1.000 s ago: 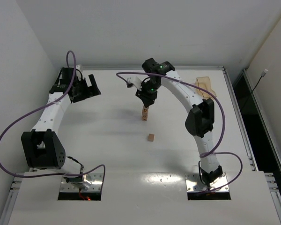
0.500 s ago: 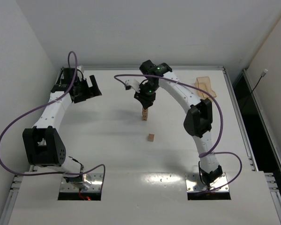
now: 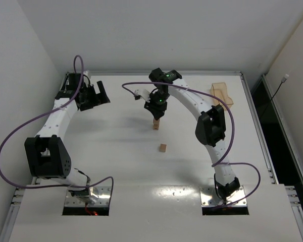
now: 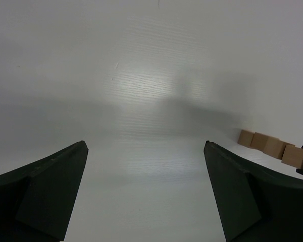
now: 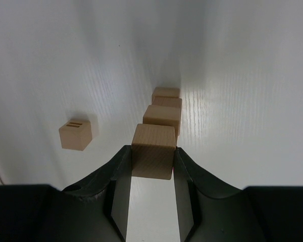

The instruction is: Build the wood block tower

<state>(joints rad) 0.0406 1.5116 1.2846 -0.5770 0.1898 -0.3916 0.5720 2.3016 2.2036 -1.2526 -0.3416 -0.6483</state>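
Right gripper (image 3: pixel 157 114) hangs over the far middle of the table (image 3: pixel 116 166), jaws clenched on 1 plain cube (image 5: pixel 152 152), held in line above the tower (image 3: pixel 156 124). The tower stands mid-table, with 3 cubes visible beneath the held one. Whether the held cube touches the stack I cannot tell. 1 loose block (image 5: pixel 75 134) with 2 dark bars lies just near-right of the tower, apart from it. Left gripper (image 3: pixel 93 96) sits far left, jaws released wide, nothing between them. Tan tray (image 3: pixel 221 94) lies far right.
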